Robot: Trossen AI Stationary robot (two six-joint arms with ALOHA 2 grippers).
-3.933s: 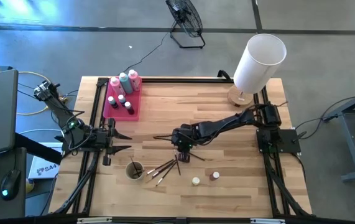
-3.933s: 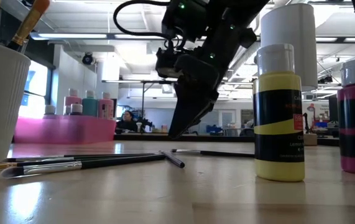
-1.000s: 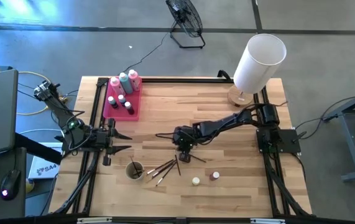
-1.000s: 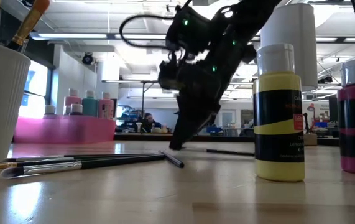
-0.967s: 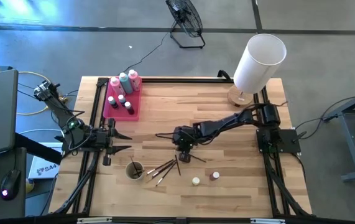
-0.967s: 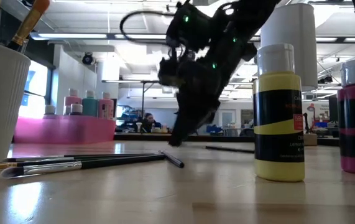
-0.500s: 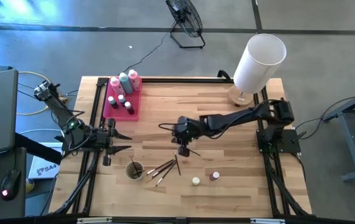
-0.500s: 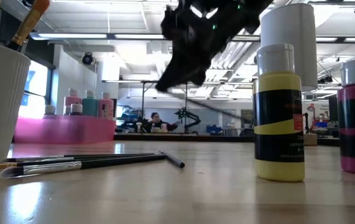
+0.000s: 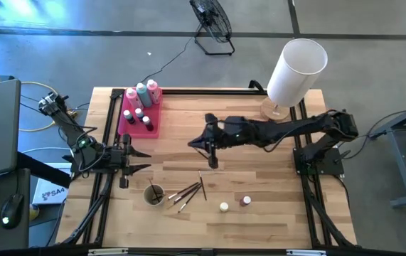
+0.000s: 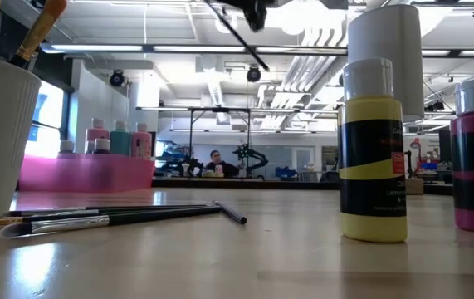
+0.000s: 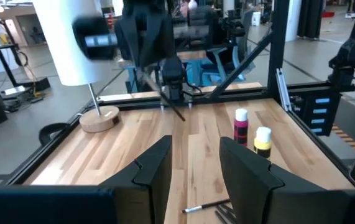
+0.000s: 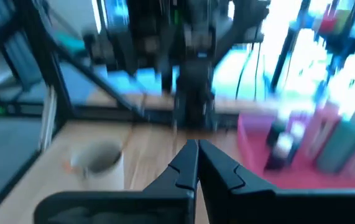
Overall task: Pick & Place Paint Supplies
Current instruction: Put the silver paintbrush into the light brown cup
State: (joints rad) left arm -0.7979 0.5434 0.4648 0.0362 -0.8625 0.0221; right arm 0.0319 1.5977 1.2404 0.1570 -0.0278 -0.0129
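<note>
Brush (image 10: pixel 238 35) pinched in right end effector (image 9: pixel 212 151), lifted above table (image 9: pixel 259 213).

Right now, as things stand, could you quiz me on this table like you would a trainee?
1. True or false: the right gripper holds a thin brush in the air above the table.
2. Where do the squeeze bottles stand? A: in the pink tray. B: in a white cup. C: beside the lampshade.
3. Fill the gap: ___ small paint pots stand alone on bare wood near the table's front edge.

Key: 1 true; 2 A; 3 two.
</note>
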